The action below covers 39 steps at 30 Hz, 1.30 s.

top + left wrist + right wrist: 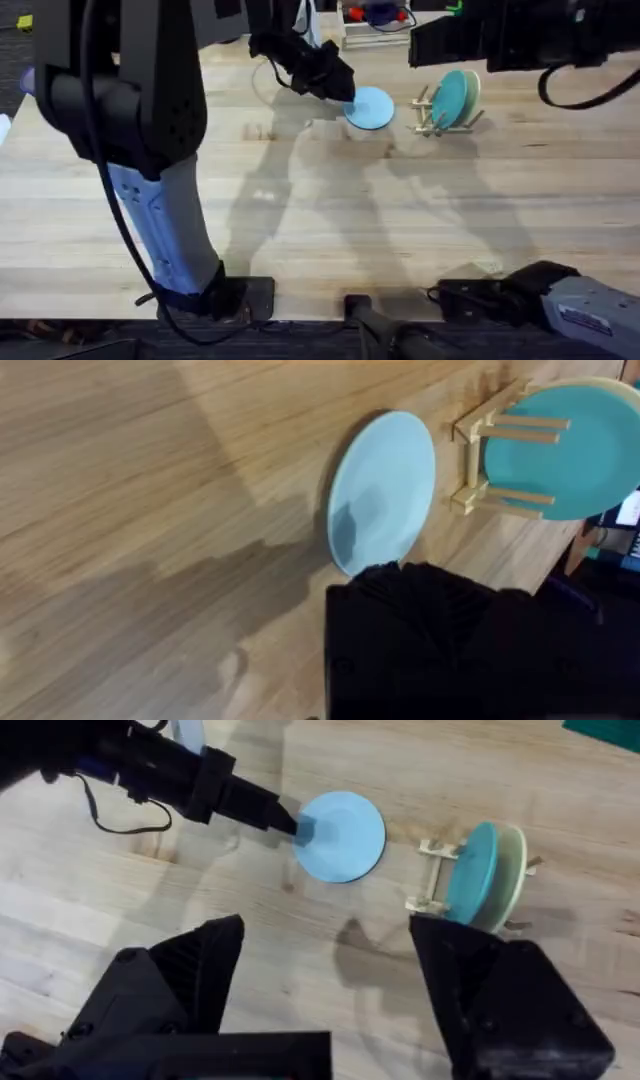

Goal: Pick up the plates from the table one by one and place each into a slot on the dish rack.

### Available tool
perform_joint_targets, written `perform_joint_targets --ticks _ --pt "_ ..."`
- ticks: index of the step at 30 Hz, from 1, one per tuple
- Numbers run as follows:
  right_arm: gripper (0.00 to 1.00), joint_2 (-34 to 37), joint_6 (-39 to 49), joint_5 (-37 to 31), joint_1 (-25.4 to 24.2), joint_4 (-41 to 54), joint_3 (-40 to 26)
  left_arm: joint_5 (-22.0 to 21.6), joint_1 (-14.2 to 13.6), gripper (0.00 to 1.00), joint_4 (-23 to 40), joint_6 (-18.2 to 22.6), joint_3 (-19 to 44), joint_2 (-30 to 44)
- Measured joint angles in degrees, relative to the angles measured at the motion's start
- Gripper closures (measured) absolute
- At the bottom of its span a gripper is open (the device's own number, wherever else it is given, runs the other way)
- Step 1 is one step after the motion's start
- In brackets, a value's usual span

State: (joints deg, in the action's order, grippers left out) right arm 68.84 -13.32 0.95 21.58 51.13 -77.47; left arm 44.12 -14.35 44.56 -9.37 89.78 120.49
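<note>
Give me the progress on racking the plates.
Done: the teal plate stands in the rack. In hand: the left pincer is at the edge of the blue plate, which seems to be tilted off the table. Left: slotting that plate.

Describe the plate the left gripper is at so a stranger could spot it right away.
On the wooden table, find the small wooden dish rack at the far side, with a teal plate standing in it. Beside the rack, the pale blue plate is out on the tabletop, the left gripper at its edge. It is the one outside the rack.
</note>
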Motion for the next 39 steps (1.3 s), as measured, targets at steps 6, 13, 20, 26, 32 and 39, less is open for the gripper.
perform_joint_targets --ticks 6,13,20,26,32,39 --pt "0.007 0.0 0.0 0.0 0.0 0.0 0.01 -0.15 -1.04 0.963 -0.87 -0.34 0.02 0.52" --pt "0.007 0.0 -0.02 0.0 0.0 0.0 0.0 -1.77 -1.12 0.962 -1.31 -1.1 0.02 1.79" --pt "0.007 0.0 0.0 0.0 0.0 0.0 0.02 -3.43 -1.12 0.962 -1.55 -1.38 0.02 2.05" --pt "0.007 0.0 -0.02 0.0 0.0 0.0 0.02 -1.2 -0.85 0.96 -1.71 -1.62 0.66 5.94" --pt "0.007 0.0 -0.01 0.0 0.0 0.0 0.01 2.25 -0.48 0.961 -1.8 -1.94 1.9 7.99" --pt "0.007 0.01 0.0 0.0 -0.02 0.38 0.02 2.58 -0.46 0.962 -1.95 -2.66 1.9 8.09"
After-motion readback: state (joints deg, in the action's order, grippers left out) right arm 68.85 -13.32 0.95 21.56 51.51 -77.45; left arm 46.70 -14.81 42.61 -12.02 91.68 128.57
